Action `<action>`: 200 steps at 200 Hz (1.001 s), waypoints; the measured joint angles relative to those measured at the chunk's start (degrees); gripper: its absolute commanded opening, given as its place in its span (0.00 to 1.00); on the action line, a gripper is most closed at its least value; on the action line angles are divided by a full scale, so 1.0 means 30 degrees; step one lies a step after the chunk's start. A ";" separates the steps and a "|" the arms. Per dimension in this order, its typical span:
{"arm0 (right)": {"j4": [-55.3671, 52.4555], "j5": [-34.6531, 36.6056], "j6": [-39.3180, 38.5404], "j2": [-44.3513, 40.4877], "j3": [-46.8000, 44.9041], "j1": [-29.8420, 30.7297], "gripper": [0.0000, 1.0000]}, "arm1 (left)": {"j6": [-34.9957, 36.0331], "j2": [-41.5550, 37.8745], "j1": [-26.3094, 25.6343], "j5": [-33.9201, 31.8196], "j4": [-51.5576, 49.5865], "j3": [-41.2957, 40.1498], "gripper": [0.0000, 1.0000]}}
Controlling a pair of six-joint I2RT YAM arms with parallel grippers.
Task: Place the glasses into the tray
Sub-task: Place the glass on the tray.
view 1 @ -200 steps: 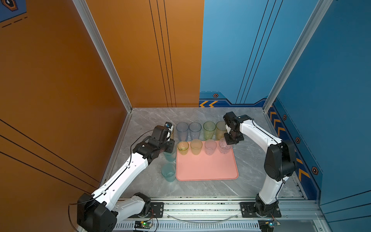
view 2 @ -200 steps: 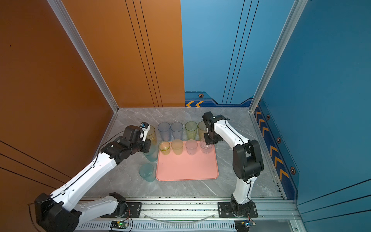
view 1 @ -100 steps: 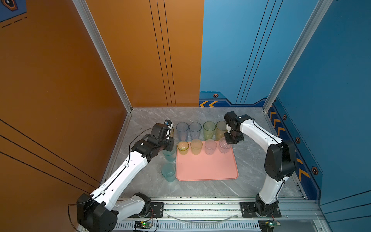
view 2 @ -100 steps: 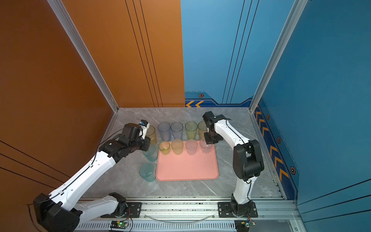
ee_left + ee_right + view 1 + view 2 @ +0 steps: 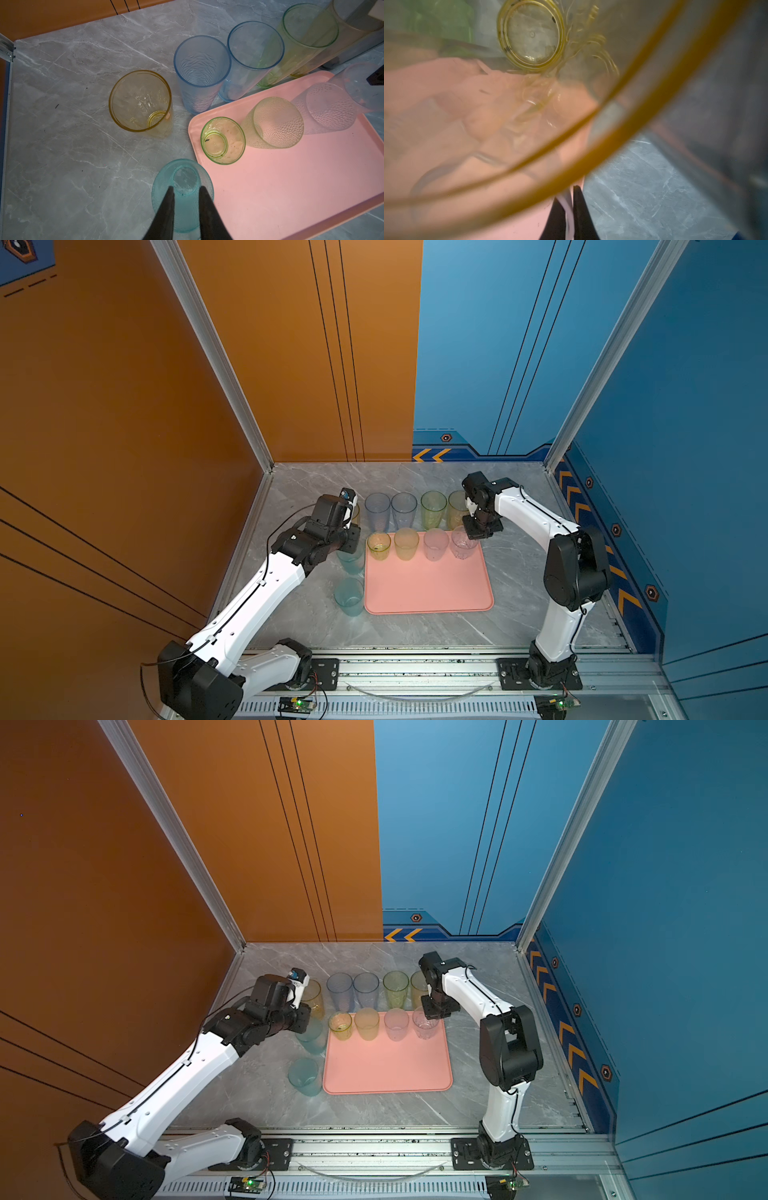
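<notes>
Left wrist view: the left gripper [image 5: 186,188] hangs at bottom centre over a teal tumbler [image 5: 182,176]. Its black fingers stand a little apart, with nothing pinched between them.
Right wrist view: the right gripper [image 5: 565,193], at bottom centre, is closed on the thin rim wall of the clear tumbler [image 5: 568,209].
Tray: the pink tray [image 5: 428,589] lies at lower middle in both top views. Four short glasses [image 5: 406,543] line its upper edge, with the clear tumbler at the right end.
Off the tray: five tall tumblers [image 5: 433,510] stand in a row just above the tray. The teal tumbler and a second teal one [image 5: 349,597] stand just left of it, on the marble table [image 5: 519,572].
Handling: these are probably light, stiff, thin-walled plastic with a slick surface. The tall ones look easy to tip, and none looks likely to shatter.
Where to hold: I would pinch the rim wall with one finger inside and one outside, and carry the glass upright. The dimpled short ones should give a little more bite.
</notes>
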 measured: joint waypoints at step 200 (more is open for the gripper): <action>0.0000 -0.0029 -0.0233 -0.1384 -0.0262 -0.0066 0.25 | 0.0007 0.0000 0.0270 -0.0007 -0.0918 0.0255 0.23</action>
